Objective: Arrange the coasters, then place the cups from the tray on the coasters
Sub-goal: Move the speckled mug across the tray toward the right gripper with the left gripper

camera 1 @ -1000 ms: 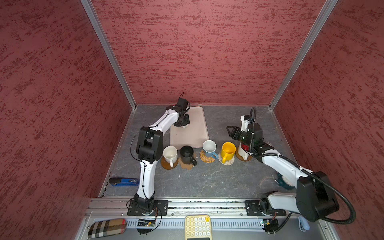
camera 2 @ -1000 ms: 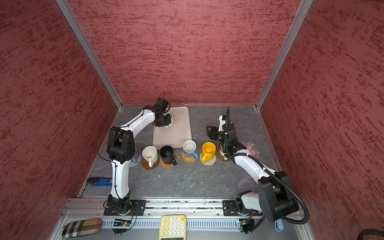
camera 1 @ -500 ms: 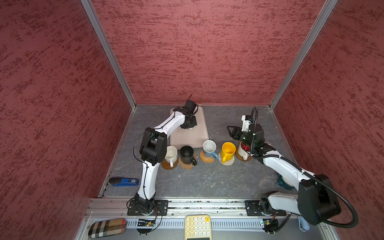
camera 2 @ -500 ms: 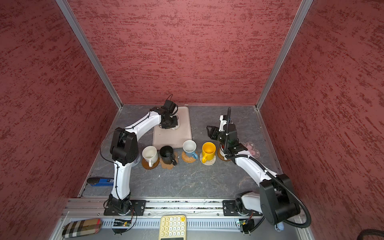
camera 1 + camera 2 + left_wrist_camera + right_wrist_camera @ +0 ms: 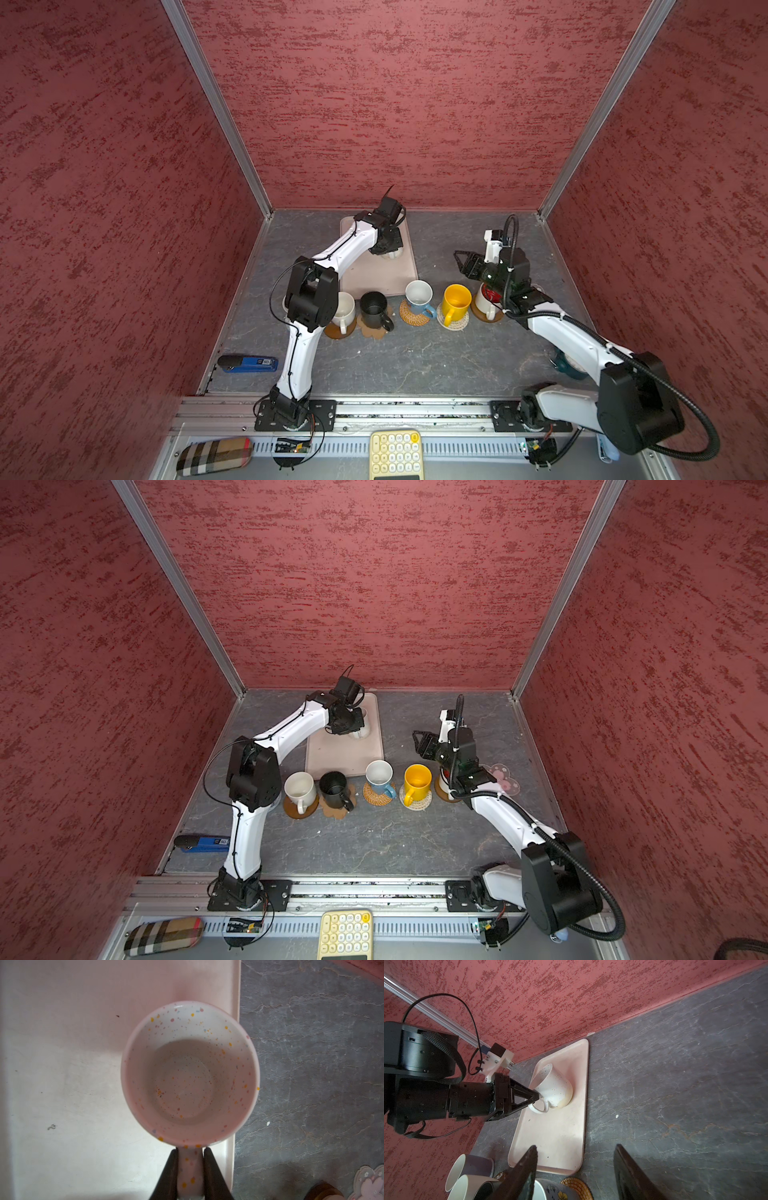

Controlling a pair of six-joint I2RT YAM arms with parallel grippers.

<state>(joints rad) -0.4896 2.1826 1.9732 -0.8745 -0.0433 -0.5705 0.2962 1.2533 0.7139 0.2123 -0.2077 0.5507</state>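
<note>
My left gripper point(image 5: 190, 1150) is shut on the handle of a speckled white cup point(image 5: 190, 1076), which I hold in the air over the right part of the tray point(image 5: 62, 1064); both top views show it point(image 5: 392, 254) point(image 5: 362, 725). In front of the tray stand a white cup point(image 5: 344, 309), a black cup point(image 5: 374, 307), a light blue cup point(image 5: 419, 293), a yellow cup point(image 5: 455, 301) and a red-inside cup point(image 5: 486, 297), each on a coaster. The pink flower coaster point(image 5: 505, 777) lies bare. My right gripper point(image 5: 576, 1148) hangs open and empty behind the red-inside cup.
A further pale cup point(image 5: 467, 1165) stands behind my left arm's elbow. A blue stapler point(image 5: 249, 363) lies at the left wall. A calculator point(image 5: 397, 453) and a plaid case point(image 5: 214, 455) rest beyond the front rail. A teal object point(image 5: 561, 365) sits under my right arm.
My left gripper has carried the speckled cup from the tray's left side across to its right part. The right gripper has stayed in place and opened slightly.
</note>
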